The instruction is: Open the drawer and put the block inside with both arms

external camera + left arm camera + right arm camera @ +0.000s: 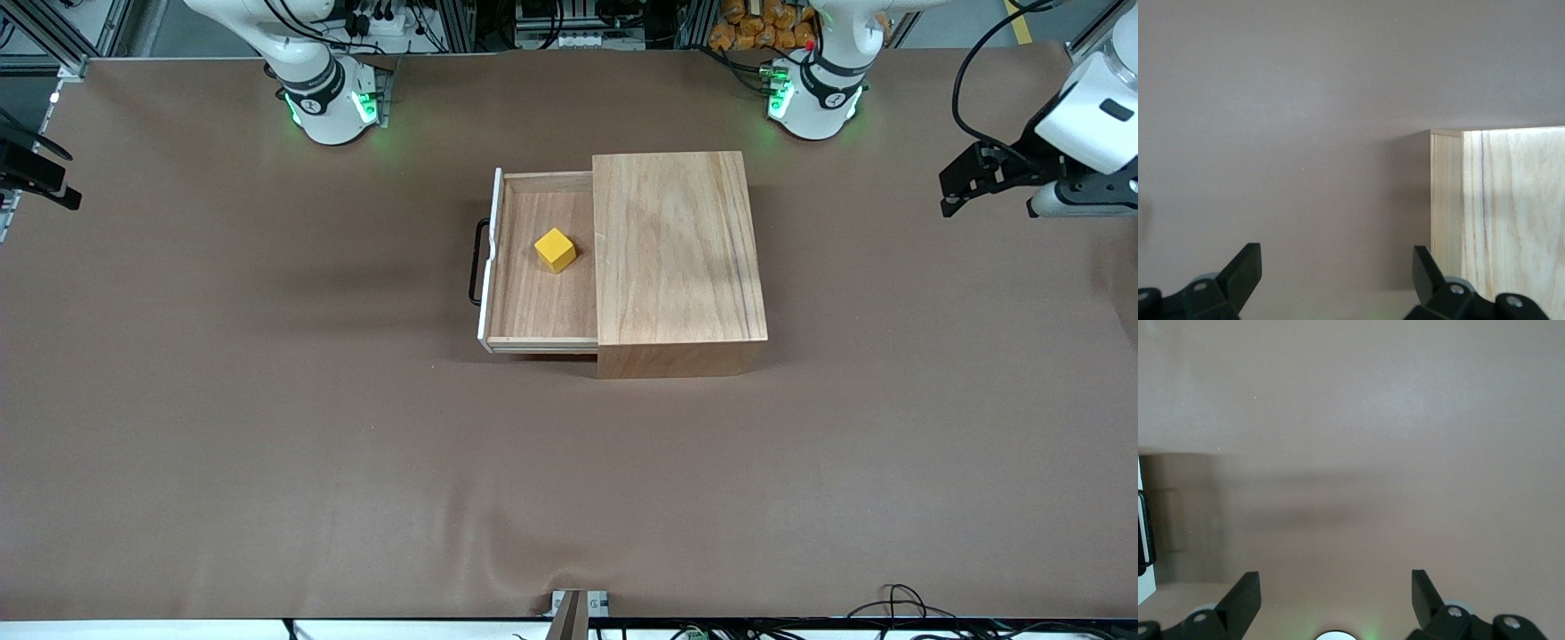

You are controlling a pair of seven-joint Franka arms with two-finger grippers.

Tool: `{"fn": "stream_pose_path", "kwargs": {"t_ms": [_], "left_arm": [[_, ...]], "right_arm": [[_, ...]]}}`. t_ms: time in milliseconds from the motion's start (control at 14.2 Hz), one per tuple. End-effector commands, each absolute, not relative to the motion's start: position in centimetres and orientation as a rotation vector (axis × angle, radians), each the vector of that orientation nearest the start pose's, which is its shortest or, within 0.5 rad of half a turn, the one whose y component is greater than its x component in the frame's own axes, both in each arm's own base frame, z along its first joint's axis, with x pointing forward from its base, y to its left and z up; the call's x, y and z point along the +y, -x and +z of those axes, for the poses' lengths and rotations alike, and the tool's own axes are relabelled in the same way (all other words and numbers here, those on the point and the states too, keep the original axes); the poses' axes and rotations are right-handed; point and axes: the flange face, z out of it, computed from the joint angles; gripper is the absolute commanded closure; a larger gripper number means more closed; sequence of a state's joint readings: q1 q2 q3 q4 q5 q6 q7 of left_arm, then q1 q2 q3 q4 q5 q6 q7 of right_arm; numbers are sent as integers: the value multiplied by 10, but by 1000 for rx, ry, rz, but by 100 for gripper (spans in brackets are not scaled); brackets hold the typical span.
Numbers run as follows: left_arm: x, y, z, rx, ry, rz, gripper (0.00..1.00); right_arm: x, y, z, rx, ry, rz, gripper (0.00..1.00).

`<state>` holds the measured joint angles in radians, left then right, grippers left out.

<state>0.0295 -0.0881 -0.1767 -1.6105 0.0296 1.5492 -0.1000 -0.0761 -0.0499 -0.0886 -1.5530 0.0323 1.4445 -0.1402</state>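
Observation:
The drawer (533,302) stands pulled out of the wooden box (677,258) toward the right arm's end of the table, its black handle (478,262) outermost. The yellow block (556,250) lies inside the drawer, close to the box's opening. My left gripper (1336,250) hangs open and empty high over the bare table beside the box (1498,213); it shows at the front view's edge (965,182). My right gripper (1336,577) is also open and empty, high over the table in front of the drawer, with the handle (1143,530) just in view.
The brown mat (267,427) covers the whole table. Both arm bases (329,107) (813,98) stand along the edge farthest from the front camera. Cables (898,604) lie at the table's nearest edge.

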Motion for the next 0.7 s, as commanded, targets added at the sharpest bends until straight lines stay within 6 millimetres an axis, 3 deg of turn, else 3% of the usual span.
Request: {"fn": "stream_pose_path", "kwargs": {"t_ms": [0, 141, 634], "left_arm": [[-83, -510, 656, 76, 3107, -21, 0], [-84, -505, 660, 63, 3106, -11, 0], [-87, -489, 654, 18, 3094, -1, 0]], "right_arm": [[-73, -515, 655, -12, 3116, 55, 0], [-65, -516, 656, -25, 3128, 51, 0], [-69, -515, 655, 13, 3126, 65, 0]]}}
